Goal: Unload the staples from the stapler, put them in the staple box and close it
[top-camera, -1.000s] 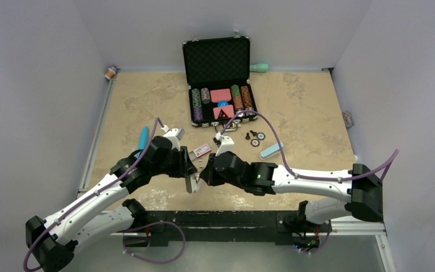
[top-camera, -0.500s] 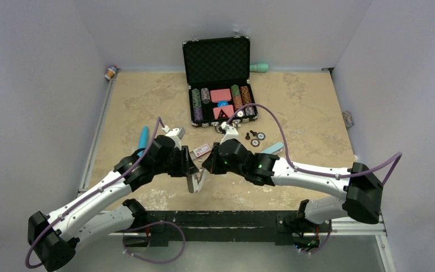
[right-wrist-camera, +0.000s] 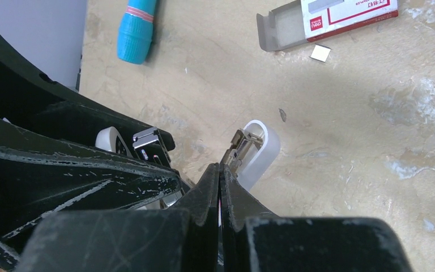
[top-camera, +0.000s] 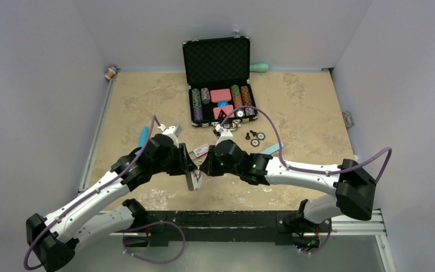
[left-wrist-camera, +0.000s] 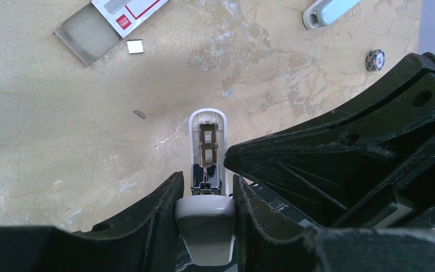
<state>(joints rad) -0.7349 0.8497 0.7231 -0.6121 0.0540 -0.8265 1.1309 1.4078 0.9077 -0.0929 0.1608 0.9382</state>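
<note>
My left gripper (left-wrist-camera: 207, 179) is shut on the white stapler (left-wrist-camera: 207, 226), gripping its rear body and holding it well above the table (left-wrist-camera: 62, 124). The stapler is hinged open, and its white cover (left-wrist-camera: 208, 119) and metal magazine (left-wrist-camera: 207, 144) point away from me. From the right, my right gripper (right-wrist-camera: 220, 168) is shut, its tips right against the near end of the metal magazine (right-wrist-camera: 239, 144) beside the white cover (right-wrist-camera: 260, 150). I cannot tell whether staples sit in the magazine. In the top view both grippers meet at the stapler (top-camera: 193, 181).
An open staple box (right-wrist-camera: 340, 12) lies on the table with a small silvery square (right-wrist-camera: 320, 52) beside it. A blue tube (right-wrist-camera: 137, 28) lies to the left. Farther back stand an open poker-chip case (top-camera: 221, 102), loose chips (top-camera: 256, 139) and a pale blue object (top-camera: 272, 150).
The right arm has moved slightly away from the near edge, bringing its shut gripper closer along the stapler. The left arm holds the stapler almost still.
</note>
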